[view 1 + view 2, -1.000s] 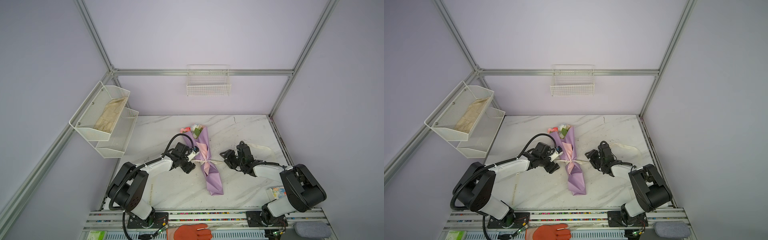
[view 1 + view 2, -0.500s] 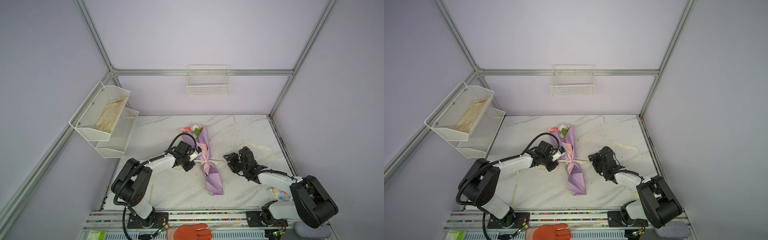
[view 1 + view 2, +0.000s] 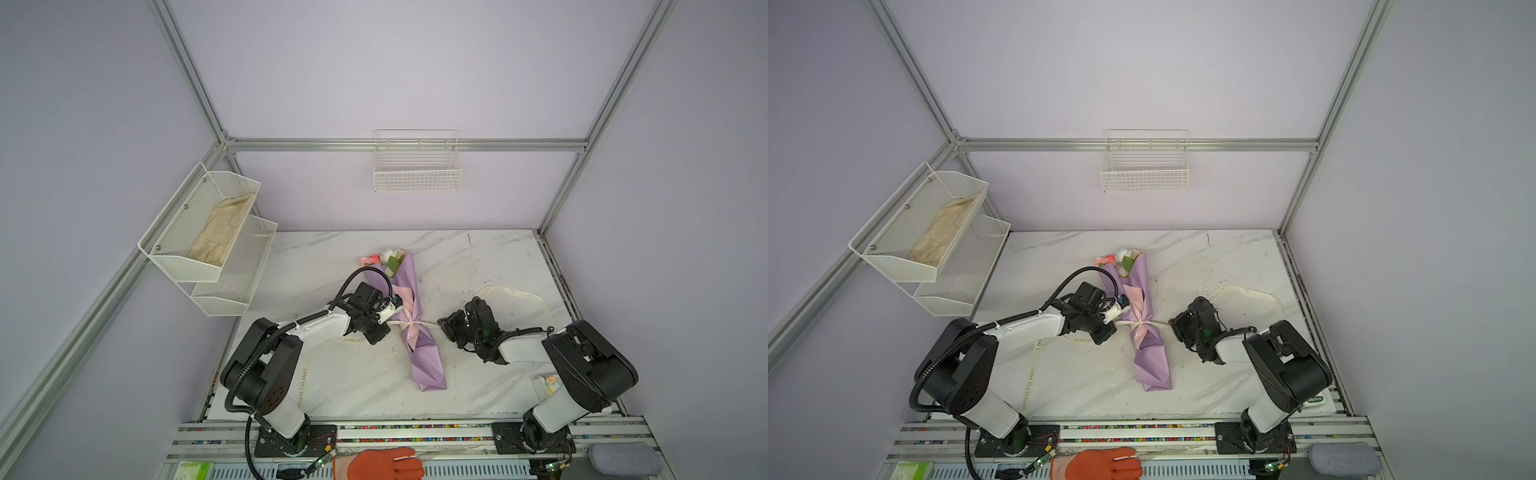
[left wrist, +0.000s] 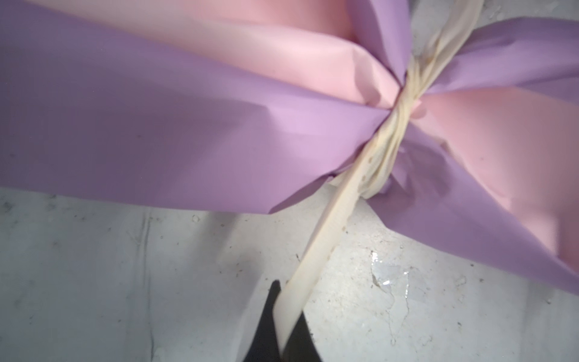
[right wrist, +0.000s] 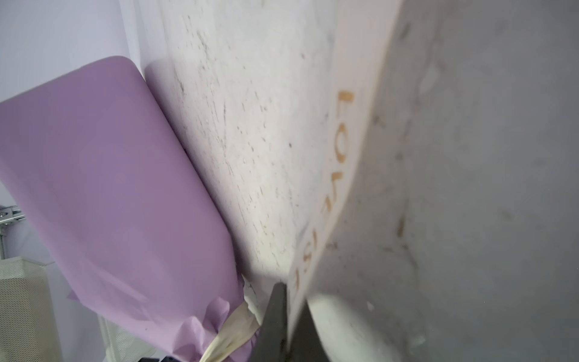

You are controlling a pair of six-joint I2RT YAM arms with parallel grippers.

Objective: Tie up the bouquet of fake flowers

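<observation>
- Left wrist view: clamps the left gripper (image 4: 286,316) on the taut cream ribbon (image 4: 332,232).
- Pinches the lettered tail in the right gripper (image 5: 289,313) likewise.
- Finds the bouquet (image 3: 424,353) flat mid-table (image 3: 374,386), cinched at the waist; thin, crushable paper, probably best handled by the ribbon ends.
- Leaves the fake flowers (image 3: 388,257) farthest, seemingly light and floppy.

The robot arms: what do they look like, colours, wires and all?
Twins: the left arm and right arm have bulky rounded black joints joined by smooth white links. A ribbed black cable loops along the left one. The left gripper and right gripper are black, the left with a white piece on it, both tapering to slim tips.
</observation>
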